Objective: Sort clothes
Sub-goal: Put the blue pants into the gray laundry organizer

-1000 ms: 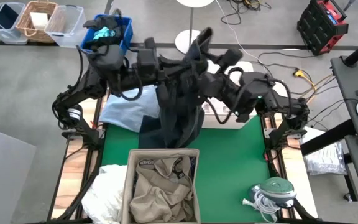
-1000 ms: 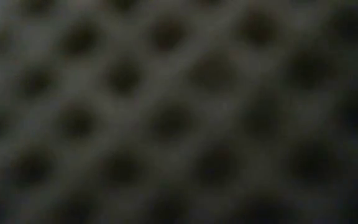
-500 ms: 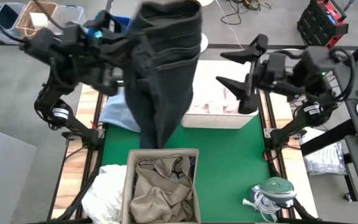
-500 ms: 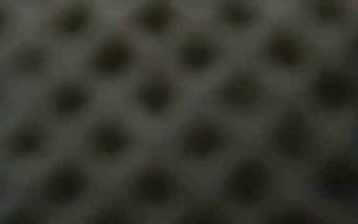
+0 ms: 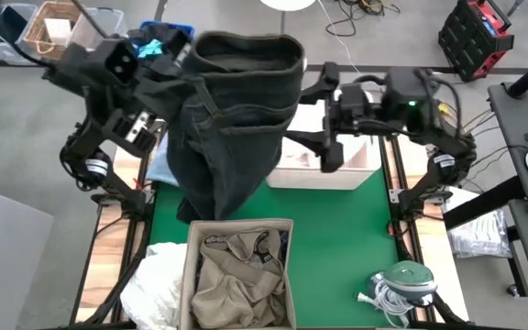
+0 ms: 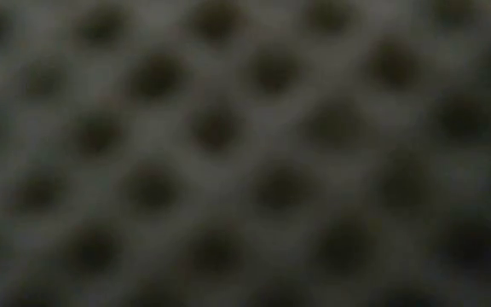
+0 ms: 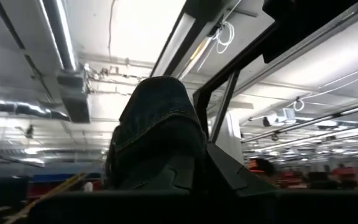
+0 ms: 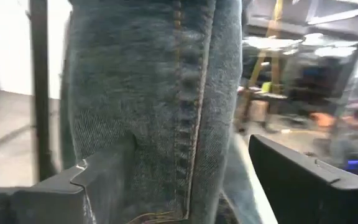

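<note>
1. Dark denim jeans point(image 5: 236, 119) hang high over the table's far half, waistband up, hem dangling just above the cardboard box point(image 5: 191, 275).
2. Green mat point(image 5: 346, 238) covers the table; white cloth point(image 5: 154, 275) is heaped beside the box.
3. Box holds khaki pieces point(image 5: 241, 275).
4. Light blue shirt point(image 5: 163, 165) lies behind the jeans, left side.
5. Left gripper point(image 5: 177, 78): raised, clamped on the jeans' waistband edge.
6. Right gripper point(image 5: 324, 115): fingers spread wide, holding nothing, just beside the jeans; wrist view shows denim between the fingers, not pinched.
7. Low view: blocked, only blurred mesh.
</note>
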